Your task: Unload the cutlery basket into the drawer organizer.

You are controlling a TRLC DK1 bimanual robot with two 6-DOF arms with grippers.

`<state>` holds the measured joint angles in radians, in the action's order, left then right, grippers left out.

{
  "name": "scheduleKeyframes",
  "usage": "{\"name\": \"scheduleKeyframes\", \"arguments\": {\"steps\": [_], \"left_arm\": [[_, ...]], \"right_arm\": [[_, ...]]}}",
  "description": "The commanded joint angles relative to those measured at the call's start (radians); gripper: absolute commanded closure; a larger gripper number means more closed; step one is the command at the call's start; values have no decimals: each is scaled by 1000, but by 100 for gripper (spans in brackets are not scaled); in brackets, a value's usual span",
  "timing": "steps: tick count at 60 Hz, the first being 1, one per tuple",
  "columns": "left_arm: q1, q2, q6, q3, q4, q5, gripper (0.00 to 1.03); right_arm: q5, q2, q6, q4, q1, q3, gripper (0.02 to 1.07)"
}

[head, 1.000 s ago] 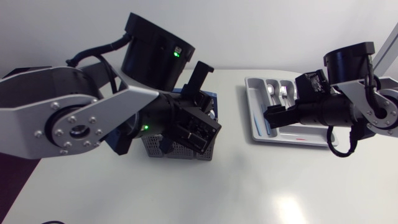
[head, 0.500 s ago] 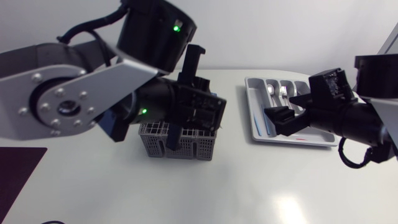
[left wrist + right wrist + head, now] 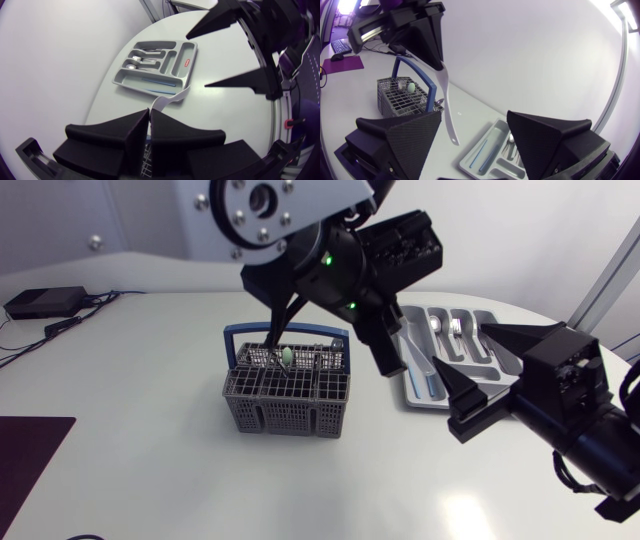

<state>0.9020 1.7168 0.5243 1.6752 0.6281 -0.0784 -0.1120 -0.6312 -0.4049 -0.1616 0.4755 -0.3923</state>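
A: What's on the table [image 3: 150, 480] besides the job stuff?
B: White top. 1 dark purple mat [image 3: 28, 465], flat at the left edge.
A: More?
B: 1 small black box [image 3: 40, 302] far left, cables [image 3: 62, 326] just beside it, well apart from the mat.

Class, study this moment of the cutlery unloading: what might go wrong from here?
1. The left gripper pinches the white utensil at one end only, so it may slip or swing.
2. The open right gripper hangs close by the organizer, so the arms may collide on the way.
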Motion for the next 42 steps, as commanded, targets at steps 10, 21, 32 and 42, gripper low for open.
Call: {"name": "scheduleKeyframes", "arguments": {"steps": [10,21,32,42], "left_arm": [[-20,112,-262,169,148,43,83],[-23,158,-342,227,228,94,83],[-21,178,-380,278,269,123,83],[-15,181,-392,299,288,138,83]], "right_arm": [[-77,-22,-123,-118,92,70,19],[-80,-39,-183,-197,89,121,22],[-78,-73,-212,-239,89,138,31],[-80,-119,-222,-271,86,130,32]]}}
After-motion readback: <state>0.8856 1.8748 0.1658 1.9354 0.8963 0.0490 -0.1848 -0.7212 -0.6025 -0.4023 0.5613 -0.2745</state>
